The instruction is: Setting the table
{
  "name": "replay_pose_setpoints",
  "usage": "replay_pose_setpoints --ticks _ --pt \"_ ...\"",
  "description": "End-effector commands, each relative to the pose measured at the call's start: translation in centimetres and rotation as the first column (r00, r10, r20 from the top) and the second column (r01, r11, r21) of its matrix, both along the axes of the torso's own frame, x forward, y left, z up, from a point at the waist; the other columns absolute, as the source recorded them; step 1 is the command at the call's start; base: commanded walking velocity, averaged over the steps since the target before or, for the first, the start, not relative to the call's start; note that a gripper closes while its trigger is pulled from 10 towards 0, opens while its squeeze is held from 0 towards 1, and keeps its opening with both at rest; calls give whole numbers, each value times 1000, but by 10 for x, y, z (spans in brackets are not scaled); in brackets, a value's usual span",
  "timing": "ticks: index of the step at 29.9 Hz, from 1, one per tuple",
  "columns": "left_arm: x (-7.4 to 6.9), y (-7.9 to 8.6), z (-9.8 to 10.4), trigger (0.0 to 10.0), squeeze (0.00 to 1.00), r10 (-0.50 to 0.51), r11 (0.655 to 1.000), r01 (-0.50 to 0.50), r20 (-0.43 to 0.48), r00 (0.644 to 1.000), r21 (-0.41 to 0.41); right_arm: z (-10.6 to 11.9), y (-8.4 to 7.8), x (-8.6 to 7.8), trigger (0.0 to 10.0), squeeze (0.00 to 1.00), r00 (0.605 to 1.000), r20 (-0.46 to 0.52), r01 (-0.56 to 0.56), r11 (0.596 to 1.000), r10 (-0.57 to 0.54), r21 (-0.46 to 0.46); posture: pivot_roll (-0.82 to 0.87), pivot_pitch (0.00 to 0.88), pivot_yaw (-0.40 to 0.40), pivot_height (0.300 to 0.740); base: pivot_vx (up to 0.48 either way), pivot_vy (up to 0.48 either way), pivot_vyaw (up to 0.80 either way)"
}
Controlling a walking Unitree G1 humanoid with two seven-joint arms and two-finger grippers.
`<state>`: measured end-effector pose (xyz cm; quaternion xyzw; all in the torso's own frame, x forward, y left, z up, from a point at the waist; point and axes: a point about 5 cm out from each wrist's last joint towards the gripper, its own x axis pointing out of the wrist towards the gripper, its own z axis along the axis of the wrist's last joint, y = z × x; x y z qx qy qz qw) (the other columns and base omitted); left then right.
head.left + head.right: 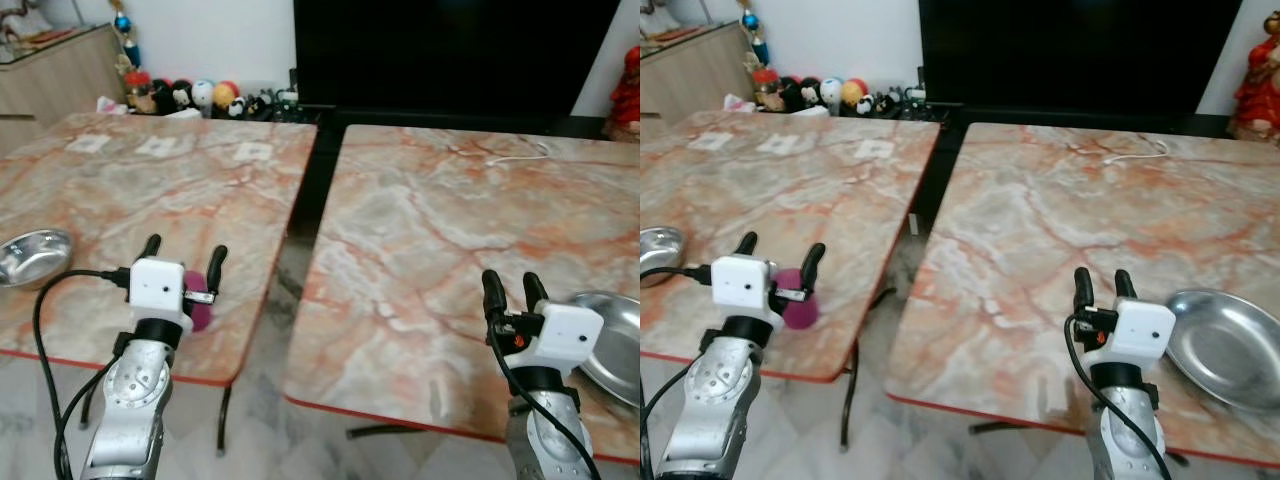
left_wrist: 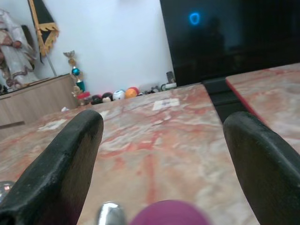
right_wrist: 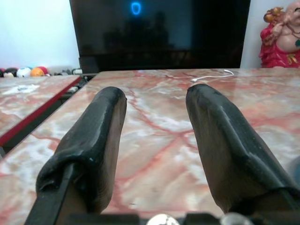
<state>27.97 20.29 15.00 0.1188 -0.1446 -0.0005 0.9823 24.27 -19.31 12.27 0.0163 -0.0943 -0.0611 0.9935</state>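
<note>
The left gripper point(image 1: 183, 259) is hovering with its fingers spread wide over a purple thing point(image 1: 798, 309) lying near the left table's point(image 1: 150, 180) front edge, while the right gripper point(image 1: 511, 290) is waiting, fingers a little apart, just beside a silver plate point(image 1: 1225, 345) on the right table point(image 1: 1060, 220).

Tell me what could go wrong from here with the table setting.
1. The purple cup sits close to the left table's front edge, below the open left claw fingers; a nudge may tip it off.
2. The right claw is right beside the plate, which lies near the right table's front edge; a bump could slide it off.
3. A gap separates the tables, so anything carried across could drop through.
</note>
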Motion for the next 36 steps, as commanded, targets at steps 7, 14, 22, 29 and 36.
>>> replay_pose_setpoints --ticks 7,14,22,29,36 --pt "1 -3 3 10000 0 -4 1000 4 9 1000 -2 -3 -4 -1 10000 0 1000 -10 15 1000 -15 -9 44 0 15 740 0 480 0" --pt "1 -2 3 10000 0 3 1000 -3 11 1000 -1 -3 -4 0 10000 0 1000 -13 13 1000 -13 -20 44 0 14 740 0 480 0" --pt "0 0 3 10000 0 12 1000 -12 10 1000 0 -3 -5 -1 10000 0 1000 -11 14 999 -14 -31 42 0 11 740 0 480 0" --pt "0 0 3 10000 0 15 1000 -15 13 1000 -1 -5 -3 -3 10000 0 1000 -22 21 999 -21 -27 44 0 8 740 0 480 0" --pt "-1 0 2 10000 0 14 1000 -14 11 1000 -1 -8 -4 -5 10000 0 999 -33 35 999 -35 -24 45 0 6 740 0 480 0"
